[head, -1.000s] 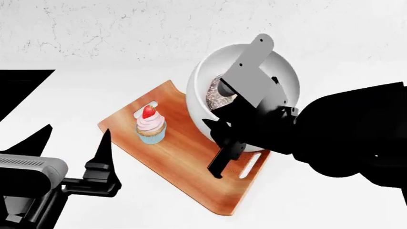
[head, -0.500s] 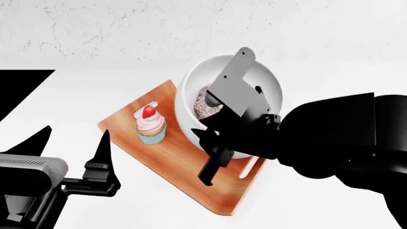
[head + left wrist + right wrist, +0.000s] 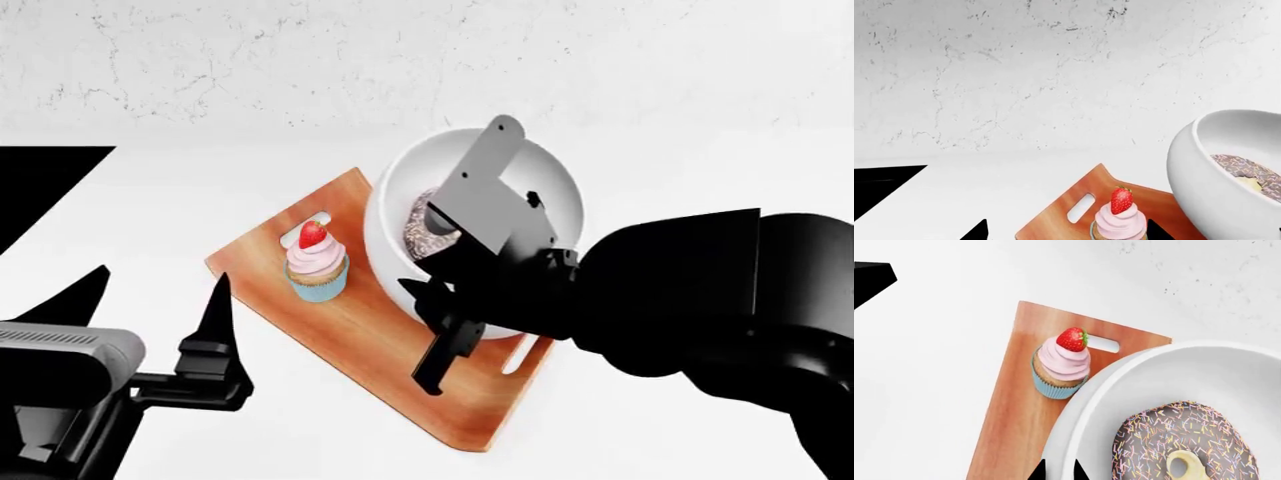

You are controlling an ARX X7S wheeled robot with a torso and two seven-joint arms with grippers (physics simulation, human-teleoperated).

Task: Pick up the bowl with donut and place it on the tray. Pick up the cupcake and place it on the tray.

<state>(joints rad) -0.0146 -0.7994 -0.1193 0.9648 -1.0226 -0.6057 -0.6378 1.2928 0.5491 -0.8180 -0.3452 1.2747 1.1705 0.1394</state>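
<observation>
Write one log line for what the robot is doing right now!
right end effector: gripping bowl rim over tray | donut: in bowl | cupcake: on tray | left end effector: open, idle

White table (image 3: 160,200) carries wooden tray (image 3: 360,335) (lying diagonally).

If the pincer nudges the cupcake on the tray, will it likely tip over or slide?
The cupcake looks tall above a narrow blue wrapper, with a strawberry on top, so a high push would probably tip it. The tray looks smooth, so a low push may slide it. The swirled frosting would likely smear.
</observation>
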